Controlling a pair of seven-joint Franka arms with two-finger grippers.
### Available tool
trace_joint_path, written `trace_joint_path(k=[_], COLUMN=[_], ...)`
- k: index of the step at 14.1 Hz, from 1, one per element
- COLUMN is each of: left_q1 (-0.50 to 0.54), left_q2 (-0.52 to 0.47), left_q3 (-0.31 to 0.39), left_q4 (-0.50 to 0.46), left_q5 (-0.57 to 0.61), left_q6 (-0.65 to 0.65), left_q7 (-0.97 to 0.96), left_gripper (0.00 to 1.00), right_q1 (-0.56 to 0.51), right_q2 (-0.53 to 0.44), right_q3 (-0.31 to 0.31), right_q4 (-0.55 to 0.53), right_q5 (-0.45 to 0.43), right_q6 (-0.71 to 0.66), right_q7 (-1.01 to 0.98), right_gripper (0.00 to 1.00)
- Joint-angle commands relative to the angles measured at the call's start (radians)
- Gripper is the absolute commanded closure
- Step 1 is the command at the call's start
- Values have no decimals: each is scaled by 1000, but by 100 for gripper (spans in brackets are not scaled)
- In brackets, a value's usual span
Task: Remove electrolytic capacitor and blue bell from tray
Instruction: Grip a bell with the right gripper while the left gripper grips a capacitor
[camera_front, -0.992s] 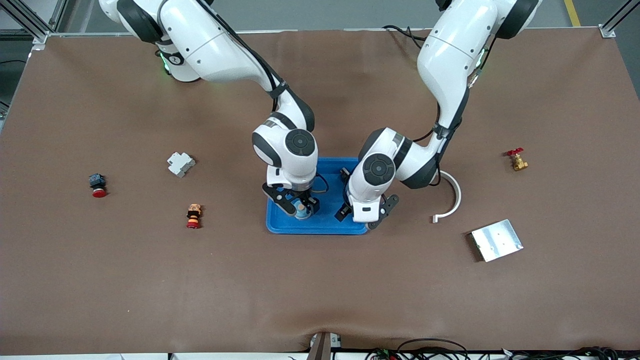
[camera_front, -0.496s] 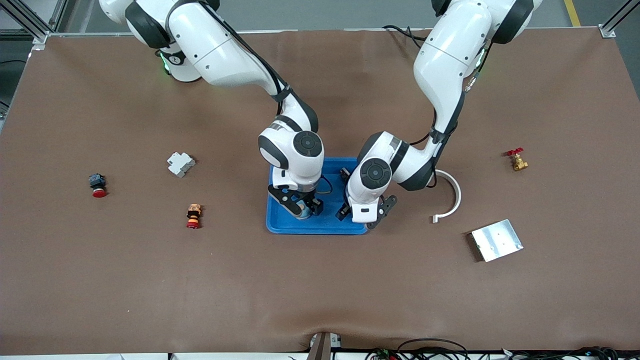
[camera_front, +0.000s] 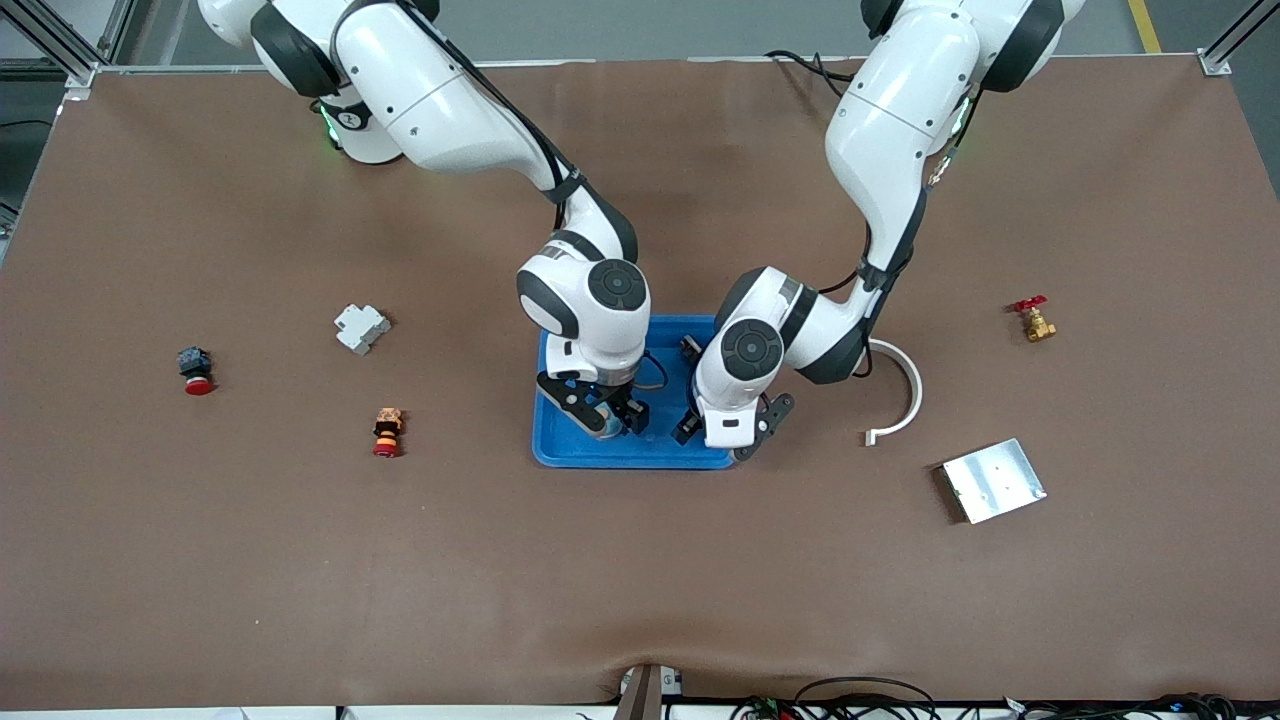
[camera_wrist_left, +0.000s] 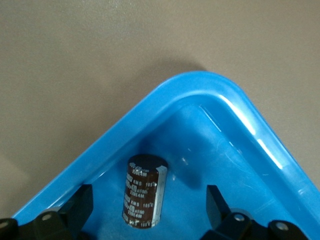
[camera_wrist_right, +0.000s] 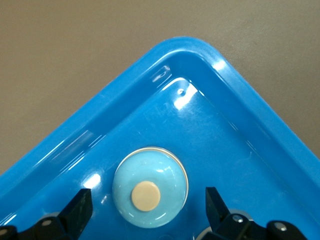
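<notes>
1. Capacitor (camera_wrist_left: 144, 191) lies on its side in a corner of the blue tray (camera_front: 640, 452), between the left gripper (camera_wrist_left: 149, 210) fingers, which stand apart, not touching it.
2. Bell (camera_wrist_right: 150, 194) sits upright in the tray's other camera-side corner; right gripper (camera_wrist_right: 148, 210) fingers apart on either side, clear of it.
3. Both grippers sit low over the tray, mid-table.

- In the front view the left gripper (camera_front: 728, 428) covers the capacitor completely; only the left wrist view shows it (camera_wrist_left: 144, 191).
- The right gripper (camera_front: 603, 412) hides most of the bell (camera_front: 602, 425).
- Both arms' bases run off the front view's top edge.
- The blue tray (camera_front: 660, 452) is partly masked by both wrists.
</notes>
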Motion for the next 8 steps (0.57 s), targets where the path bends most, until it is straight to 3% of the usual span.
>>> trace_joint_path(k=[1,6,7,8], left_q1=[-12,-12,-12,-10], left_q2=[19,18,18,18], left_q3=[11,11,11,11], left_q4=[23,23,23,23], left_q5=[22,43,43,43], left_q6=[4,4,4,4], left_q7=[-21,-21,-21,-21], left_gripper=[0,0,5,16], right_q1=[18,20,22,23], right_q2=[15,26,28,31], right_q3=[-13,-13,-13,-13], right_q4=[24,24,24,24], right_q5=[-57,-92,-100,-105], right_q6=[-11,-11,-11,-11], right_q7=[29,29,29,29], right_gripper=[1,6,10,10])
